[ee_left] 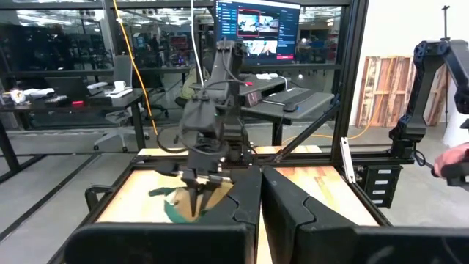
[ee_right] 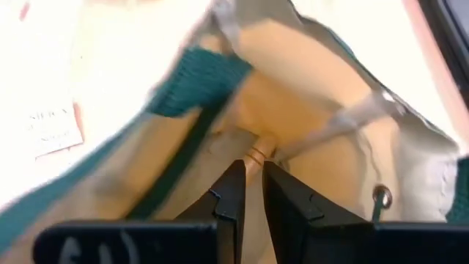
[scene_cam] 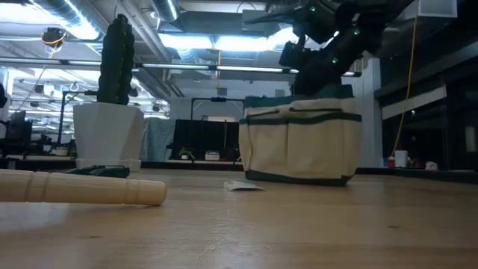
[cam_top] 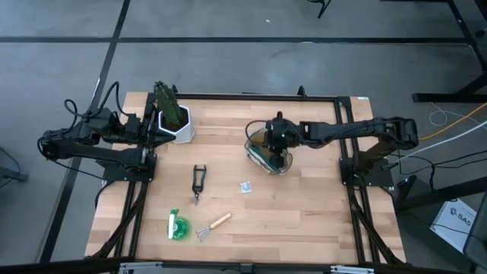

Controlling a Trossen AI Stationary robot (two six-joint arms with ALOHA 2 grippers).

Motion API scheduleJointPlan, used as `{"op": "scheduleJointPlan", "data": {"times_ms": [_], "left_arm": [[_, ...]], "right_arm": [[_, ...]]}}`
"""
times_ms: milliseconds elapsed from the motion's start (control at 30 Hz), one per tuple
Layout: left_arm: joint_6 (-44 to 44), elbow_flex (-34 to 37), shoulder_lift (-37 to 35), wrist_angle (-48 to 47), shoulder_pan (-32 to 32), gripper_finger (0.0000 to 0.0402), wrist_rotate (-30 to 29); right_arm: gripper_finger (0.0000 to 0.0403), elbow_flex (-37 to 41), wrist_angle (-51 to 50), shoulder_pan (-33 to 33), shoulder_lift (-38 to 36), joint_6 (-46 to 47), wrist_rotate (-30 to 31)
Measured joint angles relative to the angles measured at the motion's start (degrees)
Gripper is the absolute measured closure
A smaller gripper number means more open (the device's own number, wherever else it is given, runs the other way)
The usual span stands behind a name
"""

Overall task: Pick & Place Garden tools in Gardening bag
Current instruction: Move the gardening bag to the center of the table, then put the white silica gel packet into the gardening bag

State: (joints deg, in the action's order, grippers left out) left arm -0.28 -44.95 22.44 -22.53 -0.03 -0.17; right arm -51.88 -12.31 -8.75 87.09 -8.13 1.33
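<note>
The tan gardening bag [cam_top: 262, 156] with green trim stands open right of the table's middle, also in the low view [scene_cam: 299, 142]. My right gripper [ee_right: 253, 170] hangs over its mouth [cam_top: 280, 146], pointing slantwise down, slightly open over a wooden-handled tool, taken for the trowel; its metal end does not show. On the table lie black pruning shears [cam_top: 198, 181], a green round item [cam_top: 178, 227] and a mini rake [cam_top: 213, 226]. My left gripper [ee_left: 260, 180] waits shut at the left edge [cam_top: 154, 126]. My right gripper points at a turned wooden handle [ee_right: 258, 155] with its two fingers, which come from above, slanting down into the bag's opening. The handle lies loose past their tips, inside the bag. Part of it shows between the fingers.
A white hexagonal pot [cam_top: 179, 125] with a green plant stands at the far left, close to my left gripper. A small white packet [cam_top: 246, 186] lies near the table's middle. Bare wood lies at the near right. A person's hand [ee_left: 454, 161] shows beyond the table.
</note>
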Motion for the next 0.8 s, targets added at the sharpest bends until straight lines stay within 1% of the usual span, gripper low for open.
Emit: {"op": "scheduleJointPlan", "data": {"times_ms": [100, 200, 367, 533, 667, 800], "left_arm": [[0.0, 0.0, 0.0, 0.0, 0.0, 0.0396, 0.0], [0.0, 0.0, 0.0, 0.0, 0.0, 0.0395, 0.0], [0.0, 0.0, 0.0, 0.0, 0.0, 0.0395, 0.0], [0.0, 0.0, 0.0, 0.0, 0.0, 0.0395, 0.0], [0.0, 0.0, 0.0, 0.0, 0.0, 0.0395, 0.0], [0.0, 0.0, 0.0, 0.0, 0.0, 0.0396, 0.0]], "right_arm": [[0.035, -2.0, -1.3, -1.3, 0.0, -1.3, -2.7], [0.035, -4.1, -3.4, -1.8, 0.0, -1.3, -2.9], [0.0341, -9.5, -11.8, -2.7, 0.0, -1.4, -3.0], [0.0307, -16.3, -20.4, -3.5, 0.0, -0.3, -3.0], [0.027, -20.0, -23.5, -3.5, 0.0, 1.0, -3.3], [0.0245, -21.9, -24.2, -2.2, 0.0, 1.3, -7.1]]}}
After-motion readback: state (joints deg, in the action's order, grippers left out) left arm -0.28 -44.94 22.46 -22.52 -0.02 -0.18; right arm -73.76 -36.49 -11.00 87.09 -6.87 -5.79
